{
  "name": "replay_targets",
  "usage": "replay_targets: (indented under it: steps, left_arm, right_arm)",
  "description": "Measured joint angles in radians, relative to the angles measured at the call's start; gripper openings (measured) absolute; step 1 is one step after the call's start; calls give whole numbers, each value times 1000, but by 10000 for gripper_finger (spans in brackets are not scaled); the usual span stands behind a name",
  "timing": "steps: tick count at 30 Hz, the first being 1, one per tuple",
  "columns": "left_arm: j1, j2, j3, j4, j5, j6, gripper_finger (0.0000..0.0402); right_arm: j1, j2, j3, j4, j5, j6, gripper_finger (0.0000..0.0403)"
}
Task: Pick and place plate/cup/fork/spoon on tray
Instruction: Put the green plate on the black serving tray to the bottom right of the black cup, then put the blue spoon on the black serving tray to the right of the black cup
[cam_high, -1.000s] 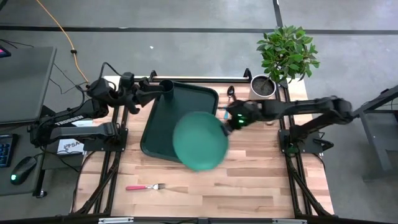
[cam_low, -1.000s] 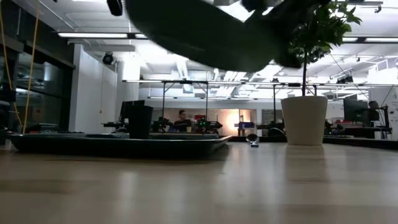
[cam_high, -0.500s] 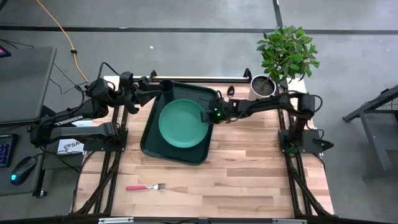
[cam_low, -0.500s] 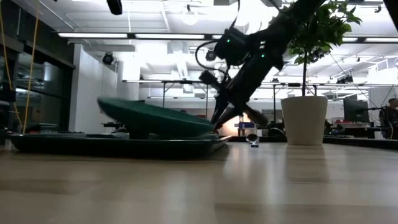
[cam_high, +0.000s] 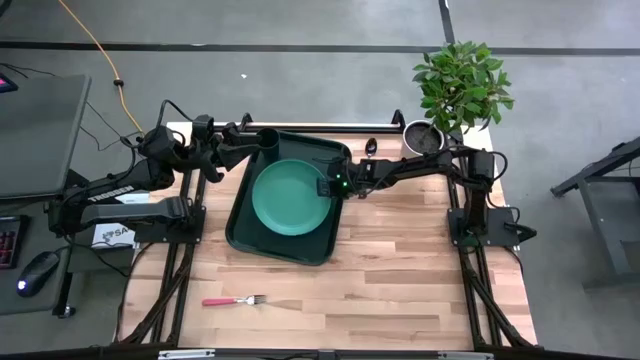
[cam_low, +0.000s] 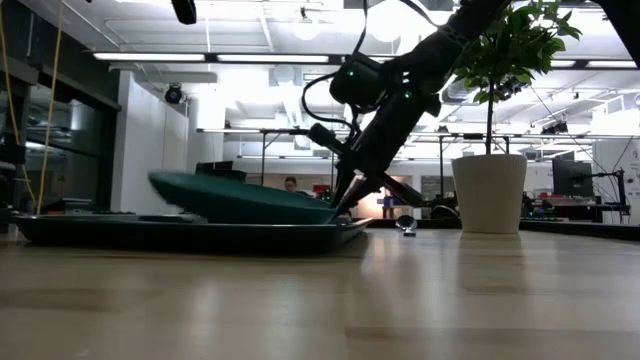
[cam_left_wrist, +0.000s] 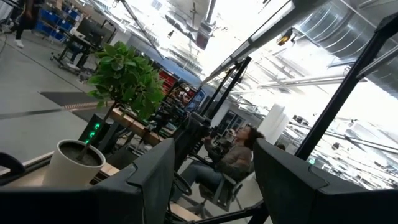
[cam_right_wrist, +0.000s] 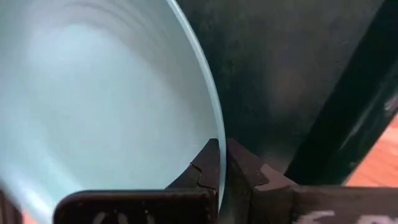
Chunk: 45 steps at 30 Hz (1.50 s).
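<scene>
I see the round teal-green plate (cam_high: 290, 197) filling most of the dark green rectangular tray (cam_high: 242, 222), the dark cylindrical cup (cam_high: 267, 139) blocking its far corner, while bare wooden table (cam_high: 400, 270) surrounds the pink-handled fork (cam_high: 232, 300).

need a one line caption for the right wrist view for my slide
Right gripper fingers pinch the rim of the teal plate above the dark green tray.

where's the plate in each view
high: plate centre-left, on the tray.
low: left of centre, tilted over the tray, right edge in the right hand.
left wrist: not in it.
right wrist: fills the left, rim pinched by the hand.
shared landmark: the tray.
</scene>
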Motion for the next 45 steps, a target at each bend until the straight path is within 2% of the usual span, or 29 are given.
replay_targets:
  steps: [6, 14, 18, 21, 27, 29, 33, 37, 41, 45]
  left_arm:
    - [0, 0, 0, 0, 0, 0, 202]
    - [0, 0, 0, 1, 0, 0, 202]
    - [0, 0, 0, 1, 0, 0, 202]
    - [0, 0, 0, 0, 0, 0, 202]
    - [0, 0, 0, 0, 0, -2, 202]
    - [0, 0, 0, 0, 0, -9, 202]
    - [0, 0, 0, 0, 0, -16, 202]
    - [0, 0, 0, 0, 0, -16, 202]
    - [0, 0, 0, -1, 0, -16, 202]
    - [0, 0, 0, -1, -12, -16, 202]
  right_arm:
    - [0, 0, 0, 2, -47, -10, 15]
    - [-5, -8, 0, 81, -32, -10, 116]
    - [-26, -42, 0, 118, -36, -34, 154]
    - [-47, -67, 0, 91, -35, -69, 168]
    - [-85, -134, 0, 15, -26, -188, 171]
    - [-91, -179, 0, -27, 2, -245, 171]
    - [-76, -271, 0, -248, 127, -273, 171]
    - [-14, -319, -28, -452, 310, -176, 171]
    - [0, -302, -103, -427, 367, -50, 171]
    - [-63, -250, -165, -320, 448, 16, 171]
